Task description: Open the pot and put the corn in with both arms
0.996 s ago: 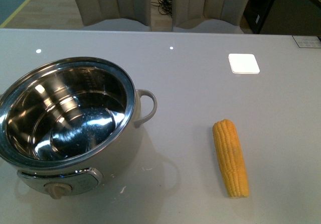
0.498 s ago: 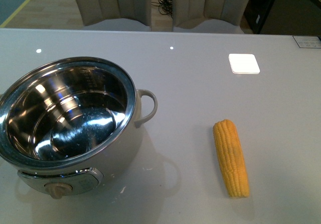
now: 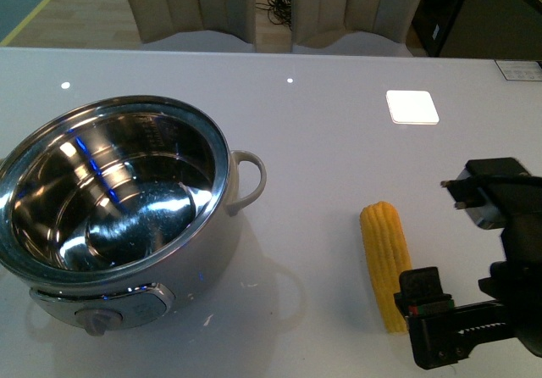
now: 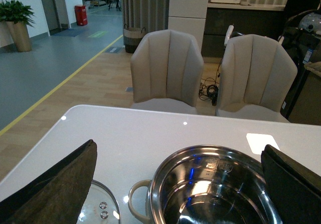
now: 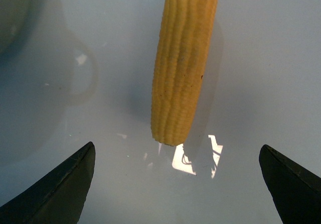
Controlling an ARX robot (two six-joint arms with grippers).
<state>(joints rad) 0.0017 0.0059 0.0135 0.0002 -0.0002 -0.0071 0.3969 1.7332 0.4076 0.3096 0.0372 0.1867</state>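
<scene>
Right end effector [image 5: 176, 146], fingers spread wide and empty, hangs by the near end of the corn [image 3: 388, 264] lying on the tabletop [image 3: 339, 124] right of the uncovered pot [image 3: 212, 259]; closing so close to that end risks the round cob rolling or squirting free.

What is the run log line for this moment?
pot: open, empty | lid: beside pot | corn: on table, ungrasped | right end effector: open, at corn's end | left end effector: open, facing pot

Right arm [image 3: 478, 310] is hanging low on the right side of the front view, black and cabled. Right gripper [image 5: 175, 184] is holding its jaws spread wide. Left gripper [image 4: 178, 184] is likewise holding its jaws wide apart.
</scene>
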